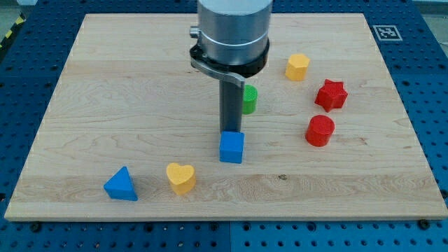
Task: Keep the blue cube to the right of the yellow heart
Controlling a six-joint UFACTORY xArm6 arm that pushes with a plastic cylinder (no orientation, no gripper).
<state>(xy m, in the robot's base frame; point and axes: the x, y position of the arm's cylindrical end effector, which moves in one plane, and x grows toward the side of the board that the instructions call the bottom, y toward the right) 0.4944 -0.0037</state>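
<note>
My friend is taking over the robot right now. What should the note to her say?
No gripper here: my tip sits at the top edge of the blue cube, just behind it toward the view's top.
The yellow heart lies to the view's lower left of the cube, apart from it.
Done: the cube is already on the heart's right in this view.
Left: keep it there, perhaps nudging it down level with the heart. Watch the blue triangle block further left.

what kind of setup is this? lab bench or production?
Likely a lab bench: a wooden board on a blue perforated table, a fiducial tag, toy blocks such as the blue cube, my tip just behind it.
</note>
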